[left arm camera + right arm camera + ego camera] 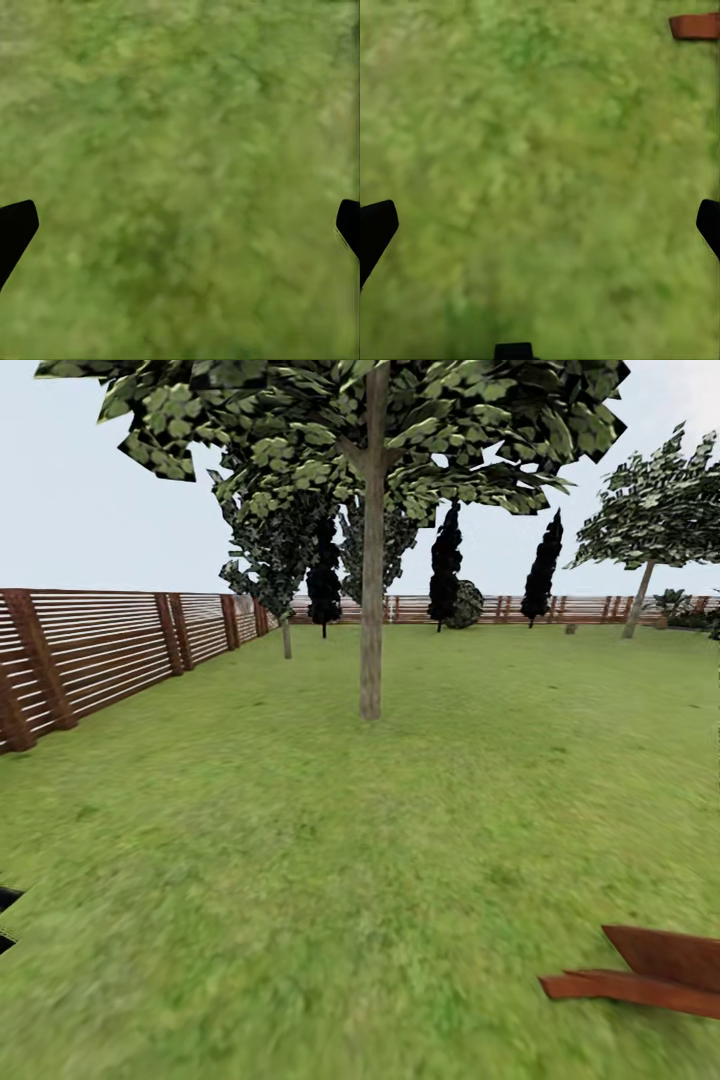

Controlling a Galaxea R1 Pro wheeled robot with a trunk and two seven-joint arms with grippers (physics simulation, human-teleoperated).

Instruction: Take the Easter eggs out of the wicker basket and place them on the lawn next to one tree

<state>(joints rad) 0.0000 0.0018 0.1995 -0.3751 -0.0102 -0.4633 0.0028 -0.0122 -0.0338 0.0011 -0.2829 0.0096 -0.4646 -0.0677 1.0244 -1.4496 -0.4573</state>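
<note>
Head view: tree [371,610], pale bare trunk upright, at upper centre of frame, foot on the lawn [330,880] just above mid-height. Long axis vertical; open grass all round the foot. A second pale-trunked tree [640,595] at upper right, leaning, farther off. Dark cypresses [445,565] along the fence [90,650], which runs from the left edge across the background. Brown slatted object [650,970] at lower right, cut by the frame edge; identity not clear. Eggs and basket not located in these pictures.

Left wrist view: left jaws [180,225] spread wide, dark tips at the two side edges, nothing between them but grass [180,150].

Right wrist view: right jaws [540,225] likewise wide apart and empty over grass; a brown piece [695,25] at the upper right corner.

Judged: travel phase, no egg in either jaws. Centre tree straight ahead of the trunk line, about equally far from both arms; basket to be found first.
</note>
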